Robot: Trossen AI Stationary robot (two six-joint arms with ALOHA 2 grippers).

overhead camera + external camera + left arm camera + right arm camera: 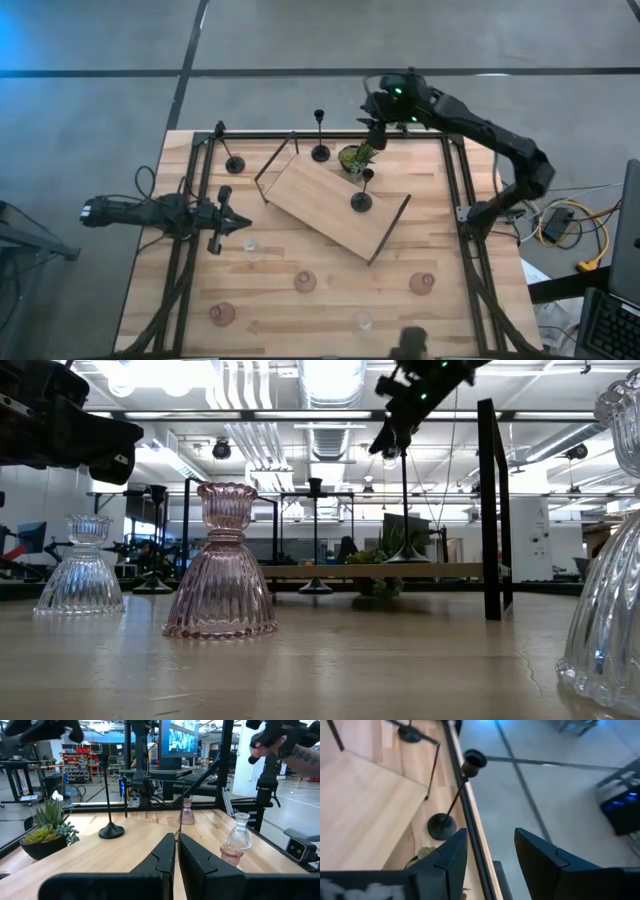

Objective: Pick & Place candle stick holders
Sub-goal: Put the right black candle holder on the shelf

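Holders (361, 190) stand apart; tools empty

The right gripper (487, 851) is hanging open above the table edge (479, 835), looking down on a black holder (451, 795) standing beside the board (360, 805).

Around the wooden board (335, 205), room is uneven. On it stands one black holder (361, 200), with bare wood on the board's left half. The potted plant (355, 158) sits at its far edge, flanked by another black holder (320, 152), crowding that side. A third holder (235, 164) stands off its left corner. Nearer than the board, glass cups (304, 282) lie scattered with wide gaps between them.
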